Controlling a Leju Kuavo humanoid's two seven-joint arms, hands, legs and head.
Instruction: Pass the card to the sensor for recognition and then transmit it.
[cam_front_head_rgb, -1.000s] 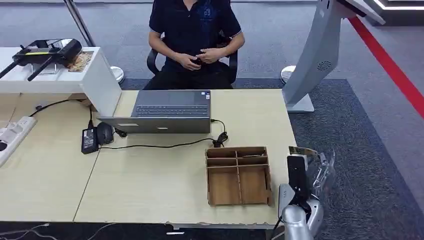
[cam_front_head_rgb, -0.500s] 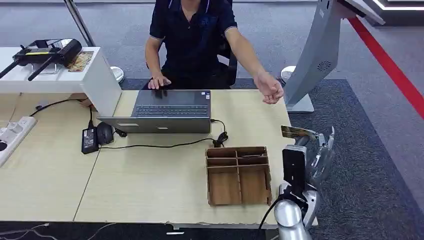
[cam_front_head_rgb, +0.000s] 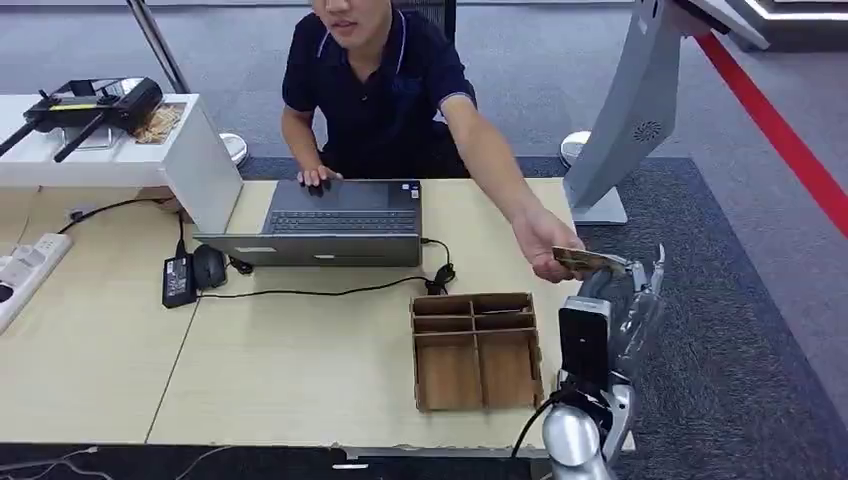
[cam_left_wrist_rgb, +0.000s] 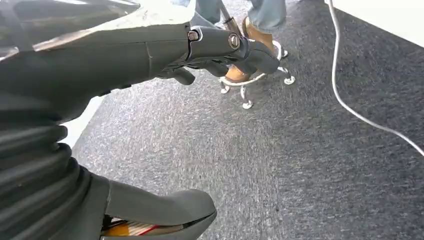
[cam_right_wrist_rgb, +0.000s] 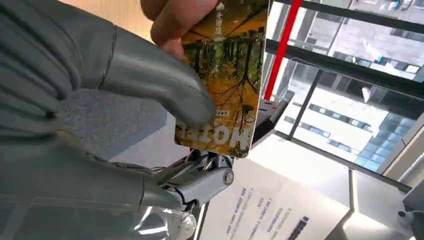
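Card (cam_right_wrist_rgb: 227, 80) pinched in R hand (cam_right_wrist_rgb: 90, 100), person's fingers (cam_right_wrist_rgb: 175, 20) on it.

One laptop (cam_front_head_rgb: 340, 225) on the table (cam_front_head_rgb: 300, 370); beside the laptop, one mouse (cam_front_head_rgb: 208, 266), one power brick (cam_front_head_rgb: 178, 280); nearer than it, one wooden tray (cam_front_head_rgb: 476, 352). One card (cam_front_head_rgb: 584, 262). One person (cam_front_head_rgb: 385, 85) behind the laptop.

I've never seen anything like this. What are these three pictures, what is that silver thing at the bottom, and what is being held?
The silver thing is a humanoid robot's arm. The wide picture looks down from its head onto a wooden table with a laptop and a wooden divided tray. Its right hand holds up a card, and the seated person's hand has reached it. The right wrist camera shows this close up: the grey thumb presses the card, printed with autumn trees. The left wrist camera shows the left hand over grey carpet.
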